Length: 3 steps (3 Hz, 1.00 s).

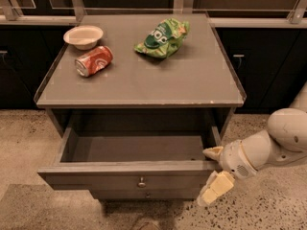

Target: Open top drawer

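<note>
The top drawer (96, 180) of the grey cabinet is pulled well out. Its shallow box is empty, and a small round metal knob (141, 181) sits at the centre of the flat front. My gripper (214, 172) is at the right end of that front, on a white arm coming in from the right. Its fingers are spread. One cream fingertip (212, 152) is behind the front, inside the drawer's right corner. The other (214, 189) hangs in front of and below it. A lower drawer front (144, 194) shows just beneath.
On the cabinet top (192, 80) lie a white bowl (84, 36), a red soda can (94, 60) on its side and a green chip bag (162, 37). Dark cabinets line the back wall. Speckled floor (24, 147) surrounds the cabinet.
</note>
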### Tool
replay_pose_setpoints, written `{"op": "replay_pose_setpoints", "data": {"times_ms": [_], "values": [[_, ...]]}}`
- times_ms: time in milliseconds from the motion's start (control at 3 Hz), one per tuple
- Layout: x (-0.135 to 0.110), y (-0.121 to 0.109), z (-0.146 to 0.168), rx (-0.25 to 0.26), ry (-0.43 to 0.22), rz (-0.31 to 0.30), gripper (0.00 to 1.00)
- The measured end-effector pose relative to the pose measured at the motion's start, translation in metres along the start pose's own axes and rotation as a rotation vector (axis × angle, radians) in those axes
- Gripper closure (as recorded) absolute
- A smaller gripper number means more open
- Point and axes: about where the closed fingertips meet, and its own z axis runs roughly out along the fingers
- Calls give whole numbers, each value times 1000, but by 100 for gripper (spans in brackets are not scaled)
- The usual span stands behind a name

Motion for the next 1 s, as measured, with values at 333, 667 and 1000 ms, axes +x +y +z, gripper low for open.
{"op": "replay_pose_setpoints", "data": {"times_ms": [333, 667, 1000], "values": [[-5, 7, 18, -103, 46, -41, 0], [0, 38, 28, -234, 87, -53, 0], [-1, 39, 27, -235, 88, -53, 0]]}}
